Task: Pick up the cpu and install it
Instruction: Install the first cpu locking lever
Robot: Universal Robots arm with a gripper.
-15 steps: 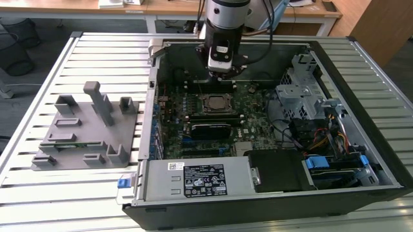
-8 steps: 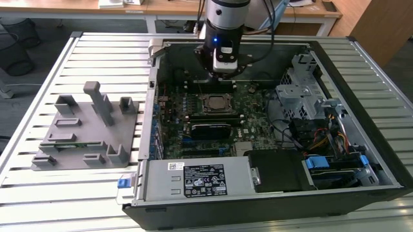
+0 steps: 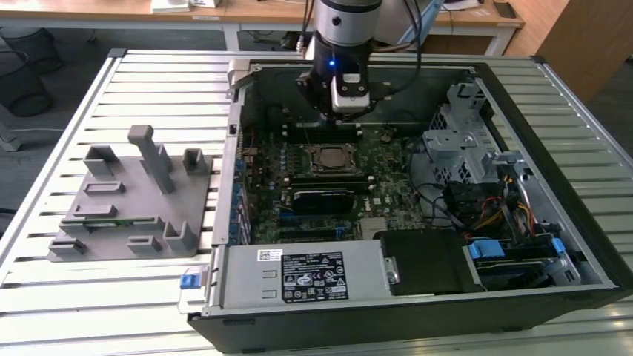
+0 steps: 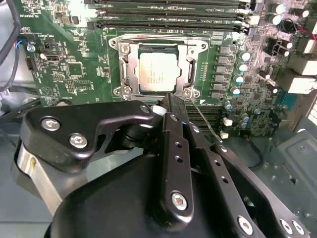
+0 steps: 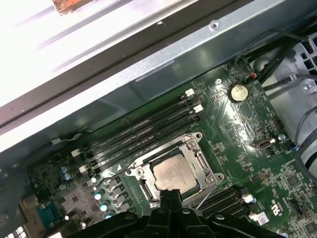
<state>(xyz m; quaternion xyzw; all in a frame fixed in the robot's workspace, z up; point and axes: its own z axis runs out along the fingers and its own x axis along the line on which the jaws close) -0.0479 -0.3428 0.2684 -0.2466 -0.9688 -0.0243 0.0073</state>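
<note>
While one cpu lay flat in the single socket frame on the motherboard, metal top upward, we found its square outline gave no long axis. One pincer hung close by, fingers closed together on nothing, hiding part of one cpu edge in the first wrist view.

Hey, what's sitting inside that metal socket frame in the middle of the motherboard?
The cpu lies flat inside the socket frame, pale metal top up. Whatever is beneath it is covered, and the gripper hides part of the frame's edge in the second wrist view.
</note>
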